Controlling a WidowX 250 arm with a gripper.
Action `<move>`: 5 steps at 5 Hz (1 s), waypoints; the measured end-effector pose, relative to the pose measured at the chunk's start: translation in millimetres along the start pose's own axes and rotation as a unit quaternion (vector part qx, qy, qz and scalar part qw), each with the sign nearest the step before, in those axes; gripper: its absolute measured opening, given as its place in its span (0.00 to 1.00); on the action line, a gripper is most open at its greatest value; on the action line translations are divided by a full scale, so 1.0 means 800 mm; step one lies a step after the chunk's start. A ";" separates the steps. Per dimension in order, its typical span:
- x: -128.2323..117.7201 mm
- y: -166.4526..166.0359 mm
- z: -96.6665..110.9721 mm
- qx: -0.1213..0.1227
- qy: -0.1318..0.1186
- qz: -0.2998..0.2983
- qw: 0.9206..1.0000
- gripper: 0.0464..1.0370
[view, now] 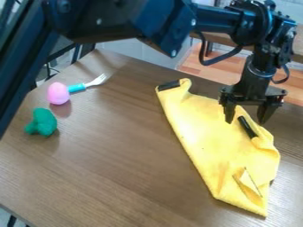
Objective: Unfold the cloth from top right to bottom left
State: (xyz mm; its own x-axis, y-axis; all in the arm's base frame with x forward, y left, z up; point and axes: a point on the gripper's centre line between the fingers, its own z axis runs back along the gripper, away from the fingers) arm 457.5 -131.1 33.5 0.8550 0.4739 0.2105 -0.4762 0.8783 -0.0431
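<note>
Saw the black arm (pixel 112 20) nearest, across the top and upper left; found its gripper (pixel 246 123), with fingers spread apart, over the upper right of the yellow cloth (pixel 207 142), partly folded on the right of the table (pixel 118 164); noted a pink egg (pixel 58 93), fork (pixel 77 88) and green toy (pixel 42 122) at left

Cloth (pixel 204 137) plain yellow, unpatterned, with black strip (pixel 168 85) at end toward tabletop's far edge; second black strip (pixel 247 127) on side toward tabletop's right edge. Tabletop (pixel 124 164) mid-brown with darker wood-grain streaks. Near tabletop's left edge: egg-shaped toy (pixel 58 93) plain pink, broccoli-shaped toy (pixel 42 122) solid green. Toward tabletop's far left corner: fork (pixel 96 81) with turquoise handle and silvery-white tines. Arm (pixel 163 22) black with bluish sheen; gripper (pixel 246 123) black. Beyond far edge: floor (pixel 198 68) orange-brown, plank-patterned; wall (pixel 133 54) pale grey.
</note>
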 end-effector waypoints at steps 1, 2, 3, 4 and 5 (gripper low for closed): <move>0.001 0.000 -0.011 0.016 0.002 0.001 1.000 0.96; -0.002 -0.004 -0.021 0.026 0.007 -0.003 1.000 0.92; 0.000 -0.007 -0.024 0.029 0.006 0.000 1.000 0.63; -0.001 -0.006 -0.030 0.036 0.009 -0.002 0.999 0.33; 0.001 -0.007 -0.025 0.034 0.007 -0.007 0.999 0.11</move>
State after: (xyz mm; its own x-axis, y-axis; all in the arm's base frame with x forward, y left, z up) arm 465.5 -134.5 14.1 0.8644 0.4627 0.1967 -0.4764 0.8789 0.0260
